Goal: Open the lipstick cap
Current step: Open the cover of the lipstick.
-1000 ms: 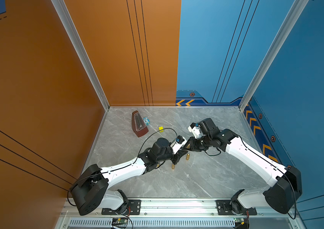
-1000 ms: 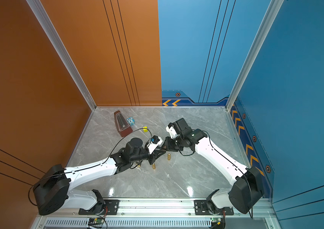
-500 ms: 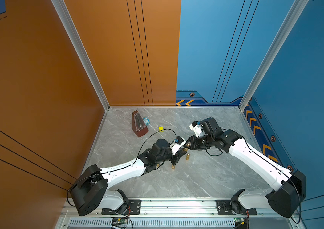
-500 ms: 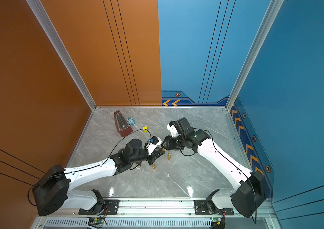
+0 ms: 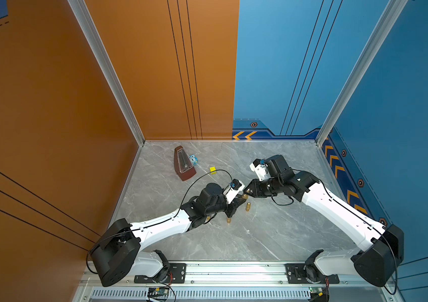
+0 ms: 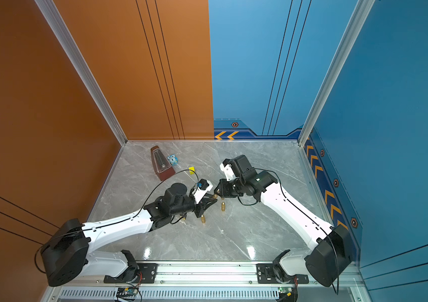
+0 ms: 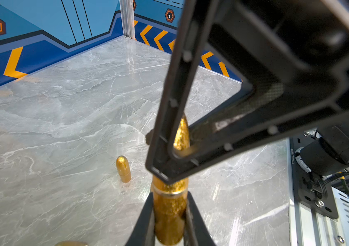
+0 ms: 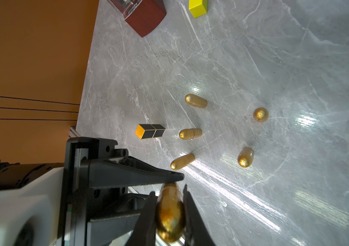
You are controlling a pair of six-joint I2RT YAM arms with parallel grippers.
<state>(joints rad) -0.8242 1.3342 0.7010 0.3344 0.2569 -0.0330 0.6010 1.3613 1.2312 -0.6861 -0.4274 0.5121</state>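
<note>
Veined marble (image 5: 260, 235); left pincer (image 7: 169, 215), right pincer (image 8: 169, 210) clamp glittery lipstick (image 7: 169, 198).

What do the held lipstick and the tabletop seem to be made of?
The held lipstick: glittery gold casing, likely metallised plastic or metal; speckled sparkle, smooth bright ring at the seam. The tabletop: glossy grey marble-look slab, stone or laminate; white veins, sharp light reflections.

Lipstick cap (image 7: 181, 136) mostly behind jaws

Six gold lipsticks (image 8: 190, 133), one black lipstick (image 8: 150, 131), one metronome (image 5: 183, 164), one yellow block (image 5: 213, 170), one blue owl figure
</note>
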